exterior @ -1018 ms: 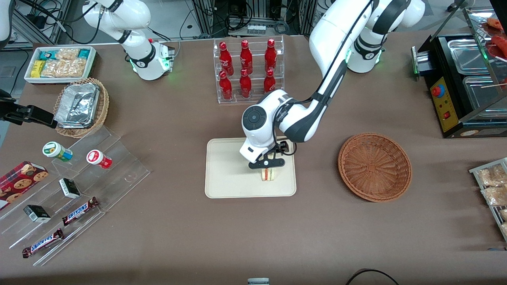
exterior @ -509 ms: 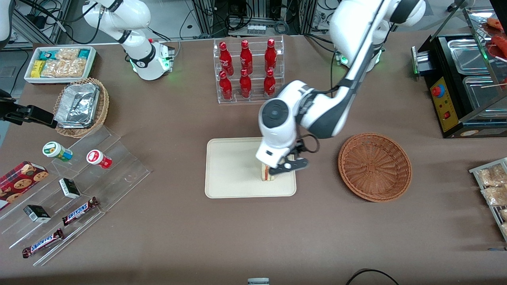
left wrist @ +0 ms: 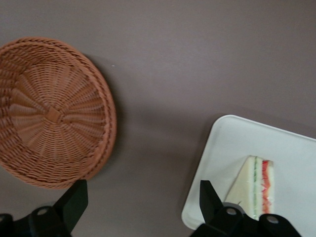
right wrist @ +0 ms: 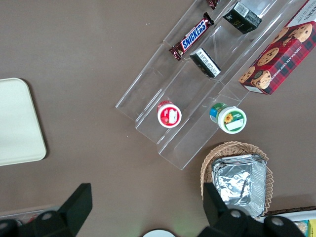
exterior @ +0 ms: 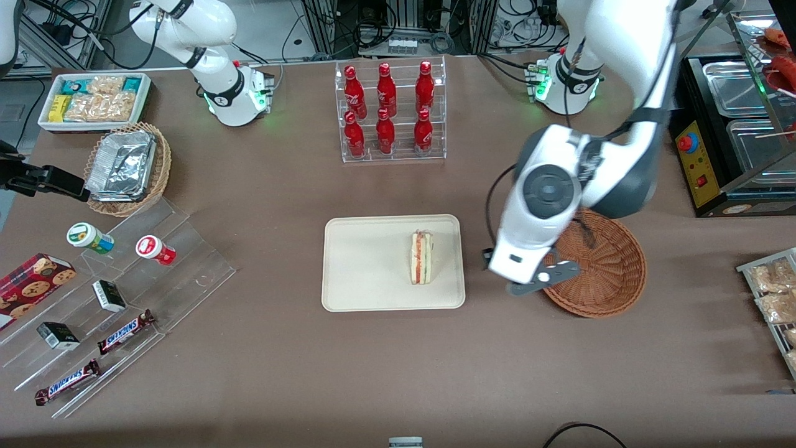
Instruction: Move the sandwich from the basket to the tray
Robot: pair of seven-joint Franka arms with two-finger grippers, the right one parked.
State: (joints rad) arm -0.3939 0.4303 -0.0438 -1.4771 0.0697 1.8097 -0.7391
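Note:
The sandwich (exterior: 421, 258), a pale wedge with red filling stripes, lies on the cream-beige tray (exterior: 360, 264) at the tray's end nearest the basket. The reddish-brown wicker basket (exterior: 600, 264) is empty and partly covered by my arm. My gripper (exterior: 528, 283) hangs above the table between tray and basket, over the basket's rim, open and empty. In the left wrist view the gripper (left wrist: 142, 202) is spread wide over bare table, with the basket (left wrist: 52, 113), the tray (left wrist: 296, 143) and the sandwich (left wrist: 254, 185) all apart from the fingers.
A clear rack of red bottles (exterior: 388, 112) stands farther from the front camera than the tray. A black appliance (exterior: 727, 137) and a rack of packets (exterior: 774, 292) lie toward the working arm's end. A clear stepped display of snacks (exterior: 124, 292) lies toward the parked arm's end.
My gripper has let go of the sandwich, risen and swung away from the tray toward the basket. The sandwich stays lying on the tray.

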